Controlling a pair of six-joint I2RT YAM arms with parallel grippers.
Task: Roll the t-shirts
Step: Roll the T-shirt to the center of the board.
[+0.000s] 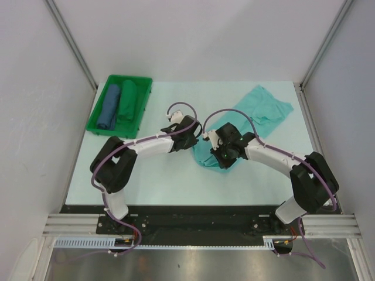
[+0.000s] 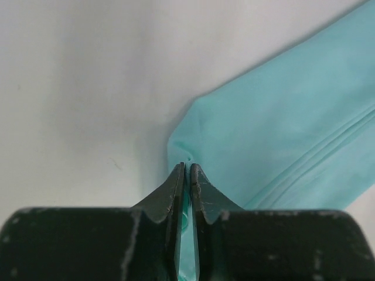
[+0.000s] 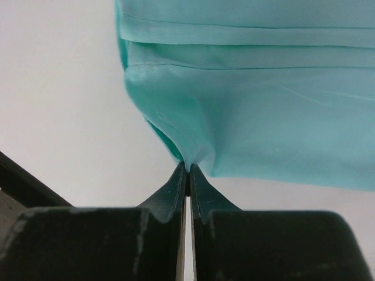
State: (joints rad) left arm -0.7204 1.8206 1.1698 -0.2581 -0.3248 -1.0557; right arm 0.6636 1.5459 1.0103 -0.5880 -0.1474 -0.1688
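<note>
A pale tabletop (image 1: pixel 176 181) carries a light turquoise t-shirt (image 1: pixel 261 108), which stretches on a slant from the right rear toward the centre. Its near end is bunched between the two arms. At the left rear corner, well apart from the shirt, sits a green tray (image 1: pixel 96 124) holding two rolled cloths side by side: a blue bundle (image 1: pixel 109 107) on the left and a dark green bundle (image 1: pixel 126 101) on the right.

At the middle of the tabletop the two arms meet over the shirt's bunched end. The left tool (image 2: pixel 187 170) has its jaws all but closed, with a thin strip of turquoise cloth showing between them at the shirt's corner. The right tool (image 3: pixel 187 170) is likewise pinched tight, its tips gripping a gathered fold of the t-shirt's edge, with hem seams running across the cloth above.
</note>
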